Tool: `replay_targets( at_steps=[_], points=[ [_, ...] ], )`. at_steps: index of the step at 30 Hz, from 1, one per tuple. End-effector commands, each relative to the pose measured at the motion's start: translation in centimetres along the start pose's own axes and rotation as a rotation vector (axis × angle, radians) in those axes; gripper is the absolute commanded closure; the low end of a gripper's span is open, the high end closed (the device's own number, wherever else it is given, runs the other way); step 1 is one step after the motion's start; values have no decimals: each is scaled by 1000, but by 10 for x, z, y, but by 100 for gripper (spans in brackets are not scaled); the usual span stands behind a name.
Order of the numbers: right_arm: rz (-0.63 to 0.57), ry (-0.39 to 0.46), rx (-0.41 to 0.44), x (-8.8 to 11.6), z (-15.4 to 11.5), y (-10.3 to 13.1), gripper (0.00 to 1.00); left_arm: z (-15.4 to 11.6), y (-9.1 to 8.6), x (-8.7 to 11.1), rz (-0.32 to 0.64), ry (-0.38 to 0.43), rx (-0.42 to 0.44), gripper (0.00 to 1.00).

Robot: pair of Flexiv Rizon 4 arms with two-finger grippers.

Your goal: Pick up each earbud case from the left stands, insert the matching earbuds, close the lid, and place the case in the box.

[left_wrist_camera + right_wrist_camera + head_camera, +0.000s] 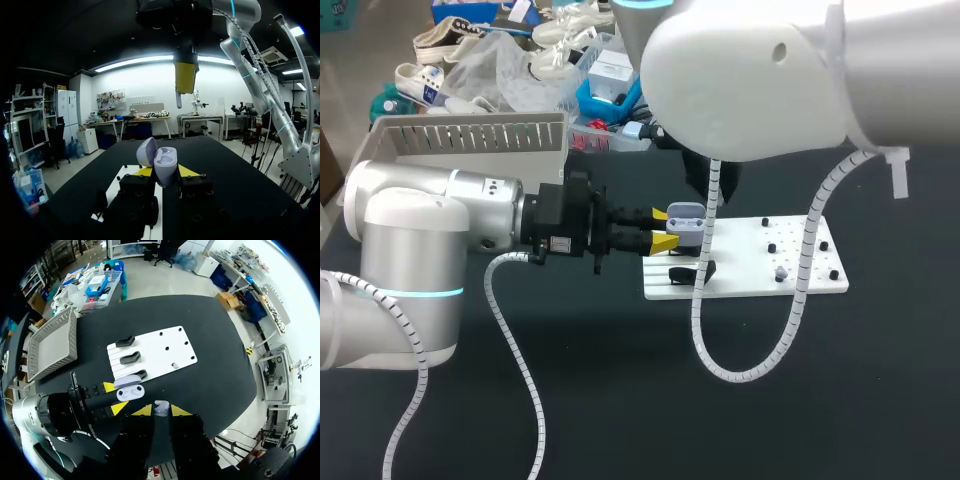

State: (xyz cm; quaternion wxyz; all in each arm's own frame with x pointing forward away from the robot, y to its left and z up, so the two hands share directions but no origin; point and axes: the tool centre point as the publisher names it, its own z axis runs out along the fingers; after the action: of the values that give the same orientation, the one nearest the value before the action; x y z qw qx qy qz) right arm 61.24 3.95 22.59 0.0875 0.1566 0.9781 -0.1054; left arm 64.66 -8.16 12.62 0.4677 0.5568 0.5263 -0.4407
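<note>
One earbud case (pixel 686 222) is off its stand, held above the black surface (pixel 620 400) at the stand end of the white board (pixel 160 347). Its lid is swung open and the left arm's fingers (pixel 660 214) clamp it from both sides. The right arm's fingers (pixel 142 410) stand narrow, pinching a small pale earbud (pixel 161 406) just beside the open case. I judge that insertion is at hand; closing the lid and boxing remain, and no case shows in the grey slatted box (pixel 470 133). The case is a smooth, rounded, pale lilac-grey pebble of plastic. The board is flat and matte, with three curved black stands (pixel 130 358); they carry no cases.
</note>
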Motion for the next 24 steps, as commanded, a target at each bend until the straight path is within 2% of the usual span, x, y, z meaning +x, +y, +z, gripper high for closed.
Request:
replay_targets(
  at_steps=[1, 5, 9, 24],
  points=[
    [-9, 6, 6, 0, 5, 7, 100, 1, 0, 0, 1, 1, -3, 100],
    [-59, -24, -20, 1, 10, 12, 100, 1, 0, 0, 1, 1, -3, 100],
    [-68, -9, -30, 1, 13, 15, 100, 1, 0, 0, 1, 1, -3, 100],
    [-111, 6, 4, -5, 27, 23, 100, 1, 0, 0, 1, 1, -3, 100]
  ],
)
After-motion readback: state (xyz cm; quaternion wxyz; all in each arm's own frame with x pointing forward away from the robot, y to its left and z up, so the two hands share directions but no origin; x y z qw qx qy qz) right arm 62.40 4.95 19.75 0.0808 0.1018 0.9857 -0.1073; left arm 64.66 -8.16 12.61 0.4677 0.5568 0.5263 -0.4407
